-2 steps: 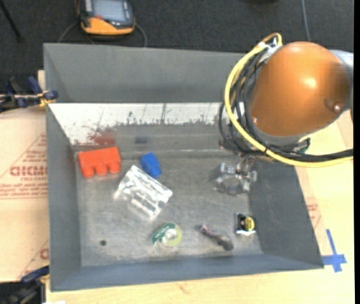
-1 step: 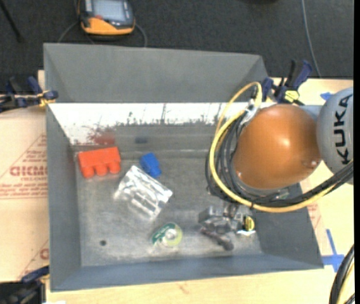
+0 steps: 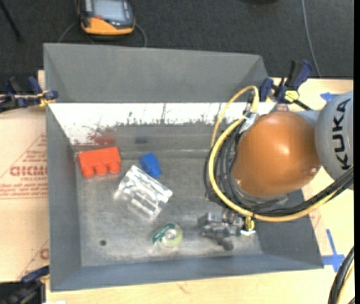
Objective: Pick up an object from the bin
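Nearest the front wall of the bin (image 3: 167, 277), low over the right of the floor, the fingers (image 3: 221, 228) hang beneath the arm's orange cover (image 3: 275, 154) and its yellow cables (image 3: 217, 157). Whether they are spread or pressed together I cannot tell, and nothing shows between them. Just to their left, also by the front wall, lies a small round thing (image 3: 167, 235), clear with green in it and apart from the fingers. Farther back, mid-floor, sits a clear ribbed pack (image 3: 142, 192), with a small blue piece (image 3: 149, 164) just behind it. Left of that, near the foot of the far wall, is an orange block (image 3: 99, 162).

The step in hand looks like the reach down for a grasp, and by this view no thing is yet picked. The round thing is the nearest candidate. The next move would call for a shift left until the fingers straddle it, then a firm close and a straight lift. Being round, it may roll away from a one-sided touch.
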You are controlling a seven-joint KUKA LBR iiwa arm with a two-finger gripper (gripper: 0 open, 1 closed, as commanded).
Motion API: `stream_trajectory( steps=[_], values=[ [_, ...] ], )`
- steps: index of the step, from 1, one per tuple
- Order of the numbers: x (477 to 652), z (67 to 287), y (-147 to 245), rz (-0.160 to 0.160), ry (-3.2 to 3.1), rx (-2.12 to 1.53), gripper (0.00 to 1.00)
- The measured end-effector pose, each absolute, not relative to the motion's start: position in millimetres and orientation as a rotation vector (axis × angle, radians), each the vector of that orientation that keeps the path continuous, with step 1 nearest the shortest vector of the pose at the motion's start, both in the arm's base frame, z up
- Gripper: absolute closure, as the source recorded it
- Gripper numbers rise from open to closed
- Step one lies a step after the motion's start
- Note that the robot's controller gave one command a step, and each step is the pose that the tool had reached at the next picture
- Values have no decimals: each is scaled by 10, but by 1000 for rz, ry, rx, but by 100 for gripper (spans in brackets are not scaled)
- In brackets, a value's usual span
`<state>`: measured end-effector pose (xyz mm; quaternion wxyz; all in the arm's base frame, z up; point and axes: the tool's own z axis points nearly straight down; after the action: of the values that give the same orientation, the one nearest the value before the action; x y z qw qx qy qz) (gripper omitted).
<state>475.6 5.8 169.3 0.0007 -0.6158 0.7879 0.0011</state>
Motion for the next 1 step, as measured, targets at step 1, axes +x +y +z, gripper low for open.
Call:
stream_trajectory(
  steps=[1],
  values=[
    [4931, 2462, 19, -10, 2487, -1905, 100]
  ],
)
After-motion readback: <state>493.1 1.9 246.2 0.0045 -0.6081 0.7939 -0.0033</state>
